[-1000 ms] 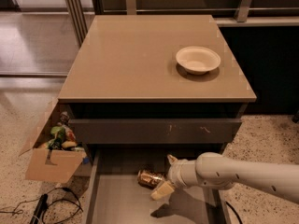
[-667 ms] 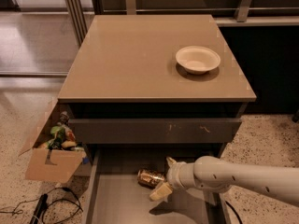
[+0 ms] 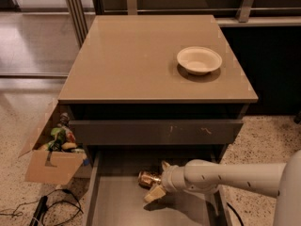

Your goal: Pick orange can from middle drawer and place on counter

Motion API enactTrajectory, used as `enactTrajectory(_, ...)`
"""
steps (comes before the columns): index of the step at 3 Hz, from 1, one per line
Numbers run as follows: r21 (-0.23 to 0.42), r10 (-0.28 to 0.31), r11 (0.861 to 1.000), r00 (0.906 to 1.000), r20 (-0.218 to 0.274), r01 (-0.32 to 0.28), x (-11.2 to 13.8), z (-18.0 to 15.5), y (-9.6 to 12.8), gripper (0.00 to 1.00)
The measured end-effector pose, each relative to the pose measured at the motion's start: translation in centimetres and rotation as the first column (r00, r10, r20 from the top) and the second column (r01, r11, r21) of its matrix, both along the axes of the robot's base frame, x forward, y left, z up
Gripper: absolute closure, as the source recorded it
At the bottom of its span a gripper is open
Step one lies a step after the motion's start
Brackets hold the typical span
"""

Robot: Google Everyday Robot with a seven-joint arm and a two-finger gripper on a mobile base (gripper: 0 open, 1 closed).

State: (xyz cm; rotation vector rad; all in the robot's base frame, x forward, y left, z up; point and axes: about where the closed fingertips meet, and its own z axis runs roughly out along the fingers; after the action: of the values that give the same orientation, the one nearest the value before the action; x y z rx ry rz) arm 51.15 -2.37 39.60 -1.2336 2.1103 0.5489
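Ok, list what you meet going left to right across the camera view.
Open brown cardboard box of clutter → shiny orange-gold drink can in the dark grey middle drawer → robot's claw, just right of the can, open → round white bowl on the glossy tan counter.

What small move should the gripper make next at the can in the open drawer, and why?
Probably ease the open gripper left around the small shiny orange-gold can. The can lies on the flat floor of the wide dark grey middle drawer, and the open gripper is just right of it, the can not yet between its fingers, so it isn't ready for grasping yet.
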Motion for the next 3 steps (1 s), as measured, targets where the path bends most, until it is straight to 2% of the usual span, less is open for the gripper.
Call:
enactTrajectory(1, -0.011, 0.012, 1.000, 0.9999, -0.012, -0.012, 0.44, -1.88, 1.38, 0.00)
enactTrajectory(2, -0.012, 0.016, 1.000, 0.9998, -0.014, -0.016, 0.47, -2.13, 1.66, 0.14)
enactTrajectory(3, -0.012, 0.016, 1.000, 0.9998, -0.014, -0.016, 0.47, -2.13, 1.66, 0.38)
